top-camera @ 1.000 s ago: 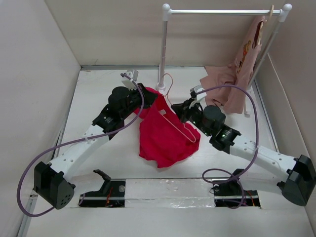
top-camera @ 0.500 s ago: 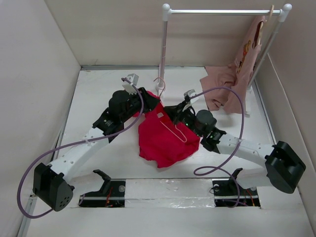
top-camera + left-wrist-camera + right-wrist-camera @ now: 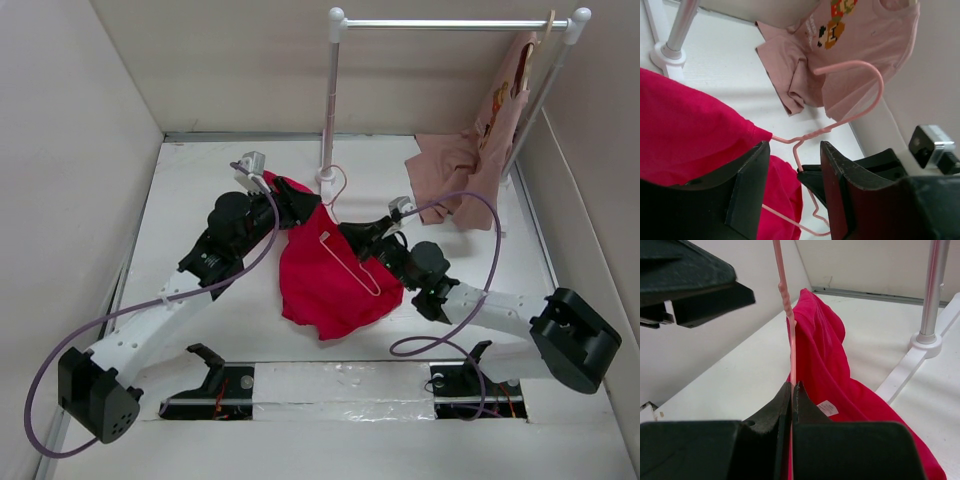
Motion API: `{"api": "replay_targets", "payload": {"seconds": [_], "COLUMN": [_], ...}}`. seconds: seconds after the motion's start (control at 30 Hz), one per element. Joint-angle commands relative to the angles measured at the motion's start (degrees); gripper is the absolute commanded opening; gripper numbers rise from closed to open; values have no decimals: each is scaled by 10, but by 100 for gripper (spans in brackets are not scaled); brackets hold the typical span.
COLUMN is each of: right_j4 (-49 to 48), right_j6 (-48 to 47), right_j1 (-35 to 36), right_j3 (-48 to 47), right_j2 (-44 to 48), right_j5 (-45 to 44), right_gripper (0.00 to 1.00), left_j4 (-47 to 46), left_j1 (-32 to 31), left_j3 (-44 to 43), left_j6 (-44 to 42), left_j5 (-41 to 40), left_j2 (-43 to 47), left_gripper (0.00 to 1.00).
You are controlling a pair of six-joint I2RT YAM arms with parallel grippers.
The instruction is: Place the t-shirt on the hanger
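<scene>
The crimson t-shirt (image 3: pixel 330 285) lies crumpled on the table, its upper left part raised at my left gripper (image 3: pixel 295 200). My right gripper (image 3: pixel 352 232) is shut on the thin pink hanger (image 3: pixel 358 268) near its neck and holds it over the shirt. In the right wrist view the closed tips (image 3: pixel 792 386) pinch the wire (image 3: pixel 784 295) beside the red cloth (image 3: pixel 830 355). In the left wrist view my gripper (image 3: pixel 795 150) is open; the hanger's twisted neck (image 3: pixel 812 133) and the right gripper's tips show between the fingers. One hanger arm runs into the shirt (image 3: pixel 685 130), which passes behind the left finger.
A white clothes rack (image 3: pixel 330 90) stands at the back, its foot (image 3: pixel 325 180) just behind the hanger hook. A pink-tan printed shirt (image 3: pixel 470 170) hangs from the rack's right end and trails onto the table. Walls close in left, right and back.
My right gripper has lowered the hanger slightly over the red shirt. My left gripper has shifted slightly with the shirt's raised edge.
</scene>
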State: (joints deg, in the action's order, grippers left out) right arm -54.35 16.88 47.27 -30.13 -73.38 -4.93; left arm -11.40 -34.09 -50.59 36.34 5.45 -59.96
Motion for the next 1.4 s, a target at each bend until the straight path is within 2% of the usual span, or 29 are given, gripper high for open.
{"api": "replay_targets", "payload": {"seconds": [0.0, 0.13, 0.3, 0.43, 0.77, 0.83, 0.9, 0.93, 1.03, 1.17, 1.3, 1.33, 1.37], "right_j4": [-149, -185, -176, -174, -169, -170, -170, -170, -168, -164, -159, -156, -157], "right_j6": [18, 21, 14, 14, 11, 11, 13, 13, 14, 14, 15, 17, 17], "right_j1": [2, 2, 2, 2, 2, 2, 2, 2, 2, 2, 7, 7, 7], "right_j3": [12, 19, 16, 19, 11, 10, 10, 9, 4, -4, -14, -16, -19], "right_j2": [-7, -16, -9, -5, -15, -18, -22, -24, -29, -38, -54, -59, -65], "right_j5": [-20, -18, -17, -20, 7, 15, 19, 20, 26, 27, 33, 33, 33], "right_gripper": [0, 0, 0, 0, 0, 0, 0, 0, 0, 0, 0, 0, 0], "left_j4": [-58, -53, -77, -95, -157, -177, -187, -199, -207, -217, -225, -234, -238], "left_j1": [-2, -2, -2, -2, -2, -2, -2, -2, -2, -2, -2, -2, -2], "left_j3": [22, 19, 33, 41, 37, 42, 45, 48, 45, 58, 71, 75, 80], "left_j6": [35, 68, 121, 144, 162, 168, 174, 175, 171, 171, 183, 185, 186], "left_j5": [-39, -76, -98, -110, -117, -112, -110, -108, -101, -95, -87, -84, -82], "left_j2": [37, 22, 0, -11, -66, -73, -83, -85, -92, -88, -81, -78, -75], "left_gripper": [41, 49, 53, 61, 61, 59, 46, 35, 27, 22, 32, 32, 28]}}
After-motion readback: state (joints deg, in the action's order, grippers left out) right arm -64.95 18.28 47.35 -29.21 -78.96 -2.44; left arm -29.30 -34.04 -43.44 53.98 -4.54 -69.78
